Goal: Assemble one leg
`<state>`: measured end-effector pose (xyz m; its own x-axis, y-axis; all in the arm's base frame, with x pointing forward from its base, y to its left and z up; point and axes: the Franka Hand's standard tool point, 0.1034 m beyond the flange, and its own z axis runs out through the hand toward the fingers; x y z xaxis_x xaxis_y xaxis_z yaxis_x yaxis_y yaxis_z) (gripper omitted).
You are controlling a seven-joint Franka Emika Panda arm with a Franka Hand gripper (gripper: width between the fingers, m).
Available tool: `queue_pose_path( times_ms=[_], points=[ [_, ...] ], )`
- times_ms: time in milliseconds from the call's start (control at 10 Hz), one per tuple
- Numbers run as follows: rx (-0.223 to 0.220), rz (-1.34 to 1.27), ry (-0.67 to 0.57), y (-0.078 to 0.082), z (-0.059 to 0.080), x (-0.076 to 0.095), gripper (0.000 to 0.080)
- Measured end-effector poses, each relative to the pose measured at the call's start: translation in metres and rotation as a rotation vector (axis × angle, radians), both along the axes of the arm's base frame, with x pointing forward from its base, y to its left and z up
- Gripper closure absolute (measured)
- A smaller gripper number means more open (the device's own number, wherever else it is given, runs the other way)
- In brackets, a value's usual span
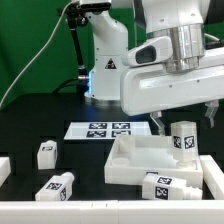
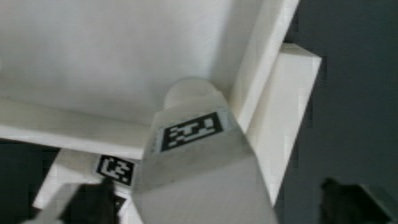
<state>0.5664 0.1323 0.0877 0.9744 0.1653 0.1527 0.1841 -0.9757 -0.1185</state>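
My gripper hangs spread over the leg. The leg stands right of centre in the exterior frame, at the near right corner of the white tray part. In the wrist view the two dark fingers flank the leg with a gap on both sides, so I read nothing as pinched.

The leg is upright, its long axis vertical, with one tag face turned toward the exterior camera. From the wrist camera I look down its length to a rounded far end that meets the tray part's panel, just beside the raised rim. Whether that end is seated in a hole or only standing there is hidden from me.

I judge the leg to be light, rigid plastic with smooth, slightly slippery faces. It should not crush, but on so narrow a foot a one-sided nudge could tip or twist it. I would take it across two opposite flat faces, in the upper half, with the pads square and clear of the rim.

Three other legs lie on the black table, at the lower left and just in front of the tray part. The marker board lies beyond the tray part.
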Motion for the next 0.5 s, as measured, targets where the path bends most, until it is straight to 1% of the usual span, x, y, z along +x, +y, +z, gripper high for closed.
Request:
queue_pose_path(
  times_ms=[100,200,300,500],
  points=[
    [0.000,0.000,0.000,0.0002,0.0000,0.0000,0.0414],
    [0.000,0.000,-0.001,0.0001,0.0001,0.0002,0.0414],
    [0.002,-0.007,0.000,0.0002,0.0001,0.0001,0.0517],
    [0.005,-0.030,0.003,0.0001,0.0001,0.0001,0.0517]
  ],
)
